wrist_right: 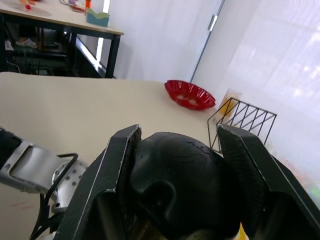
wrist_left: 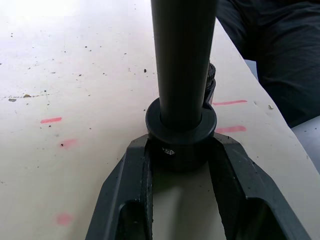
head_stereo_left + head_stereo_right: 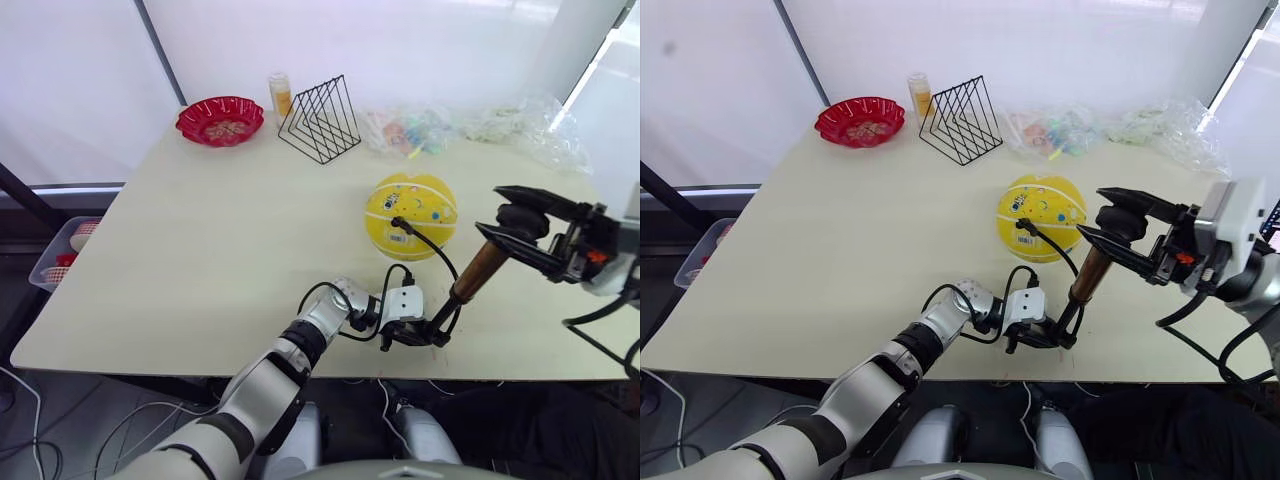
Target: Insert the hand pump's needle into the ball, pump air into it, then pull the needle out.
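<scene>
A yellow ball (image 3: pixel 411 215) lies on the table's right half. The hand pump (image 3: pixel 478 272) stands tilted near the front edge, a gold-bronze tube with black ends. My left gripper (image 2: pixel 180 145) is shut on its black bottom cap (image 2: pixel 181 142), holding it against the table. My right gripper (image 1: pixel 178 137) is shut on the black handle (image 1: pixel 175 185) at the top. The thin black hose (image 3: pixel 432 250) runs from the pump's foot up to a black fitting (image 3: pixel 398 222) resting on the ball's near side. The needle itself is hidden at that fitting.
At the back of the table stand a red bowl (image 3: pixel 220 120), a small bottle (image 3: pixel 281 95), a black wire rack (image 3: pixel 320 120) and crumpled clear bags (image 3: pixel 470 125). A basket (image 3: pixel 65 250) sits on the floor to the left. The table's front edge (image 3: pixel 250 370) lies just below the pump.
</scene>
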